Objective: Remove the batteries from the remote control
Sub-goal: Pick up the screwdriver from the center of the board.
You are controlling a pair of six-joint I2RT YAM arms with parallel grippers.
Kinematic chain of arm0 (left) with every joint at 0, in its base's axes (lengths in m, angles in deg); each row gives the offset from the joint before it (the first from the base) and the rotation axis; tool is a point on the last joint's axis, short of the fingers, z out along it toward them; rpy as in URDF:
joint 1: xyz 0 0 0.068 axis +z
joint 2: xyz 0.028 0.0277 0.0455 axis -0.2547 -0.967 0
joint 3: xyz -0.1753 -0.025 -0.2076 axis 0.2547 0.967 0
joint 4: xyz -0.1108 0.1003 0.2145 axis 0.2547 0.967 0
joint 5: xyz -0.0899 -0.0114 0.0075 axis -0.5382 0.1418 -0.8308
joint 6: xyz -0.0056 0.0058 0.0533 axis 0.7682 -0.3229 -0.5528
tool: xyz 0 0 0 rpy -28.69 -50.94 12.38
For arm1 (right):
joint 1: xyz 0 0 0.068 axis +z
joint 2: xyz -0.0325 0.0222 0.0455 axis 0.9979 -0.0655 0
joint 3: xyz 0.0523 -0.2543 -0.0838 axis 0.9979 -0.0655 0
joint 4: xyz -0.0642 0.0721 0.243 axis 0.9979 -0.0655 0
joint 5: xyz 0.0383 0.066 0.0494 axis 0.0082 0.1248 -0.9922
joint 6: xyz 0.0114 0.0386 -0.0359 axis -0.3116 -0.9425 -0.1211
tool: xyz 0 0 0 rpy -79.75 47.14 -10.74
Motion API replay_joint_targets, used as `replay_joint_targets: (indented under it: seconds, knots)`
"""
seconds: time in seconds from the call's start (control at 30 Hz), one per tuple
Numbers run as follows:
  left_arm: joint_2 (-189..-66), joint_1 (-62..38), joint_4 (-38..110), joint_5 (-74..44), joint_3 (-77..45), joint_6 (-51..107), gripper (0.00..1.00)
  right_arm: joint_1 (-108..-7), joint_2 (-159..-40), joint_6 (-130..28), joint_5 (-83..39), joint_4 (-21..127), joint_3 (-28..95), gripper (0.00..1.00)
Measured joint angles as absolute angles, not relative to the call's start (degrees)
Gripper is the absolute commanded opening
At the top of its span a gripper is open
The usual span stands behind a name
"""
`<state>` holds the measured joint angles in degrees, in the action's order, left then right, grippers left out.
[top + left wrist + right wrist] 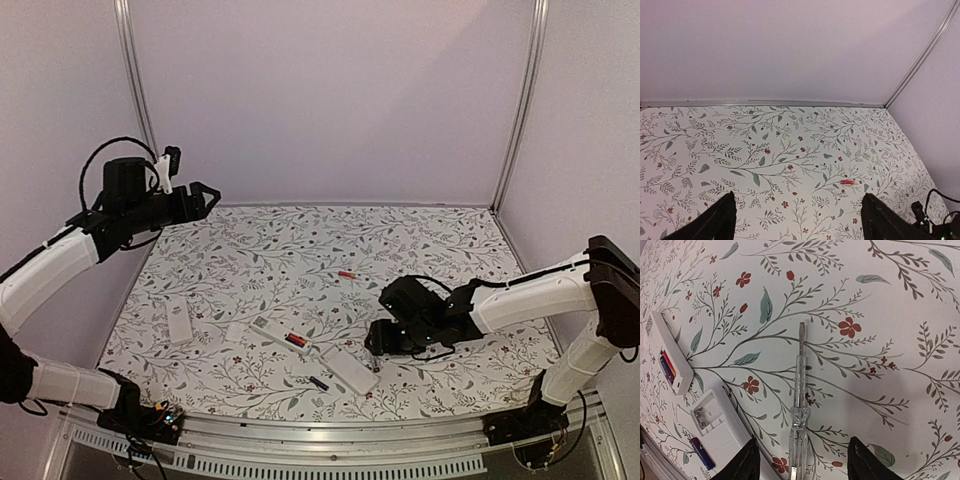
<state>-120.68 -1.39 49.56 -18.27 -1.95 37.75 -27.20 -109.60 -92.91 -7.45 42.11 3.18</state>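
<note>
A white remote control (272, 329) (666, 347) lies face down near the front middle, its compartment open with batteries (297, 341) (667, 367) inside. Beside it, a second white remote (351, 369) (720, 421) shows an empty compartment. A loose red battery (346, 274) (847, 182) lies mid-table, and a dark battery (319, 383) (701, 452) lies near the front edge. My right gripper (378, 342) (803, 441) is low and open, its fingers either side of a clear screwdriver-like tool (799, 405) without touching it. My left gripper (207, 195) (797, 199) hangs high at the left, open and empty.
A third white remote (178, 322) lies at the front left, with a small white cover (237, 332) near it. The floral table ends at pale walls behind and on both sides, with metal posts (520, 110) in the corners.
</note>
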Motion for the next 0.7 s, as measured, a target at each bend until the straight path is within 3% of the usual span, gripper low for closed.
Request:
replay_joint_targets:
  seconds: [0.17, 0.7]
  knots:
    - [-113.9, -0.6, 46.7, -17.5, 1.6, 35.8, 0.87, -25.8, -113.5, -94.3, -7.0, 35.7, 9.4, 0.49]
    - [-113.8, -0.3, 47.6, -17.9, 1.8, 34.4, 0.87, -23.7, -120.2, -96.9, -4.8, 23.7, 17.4, 0.33]
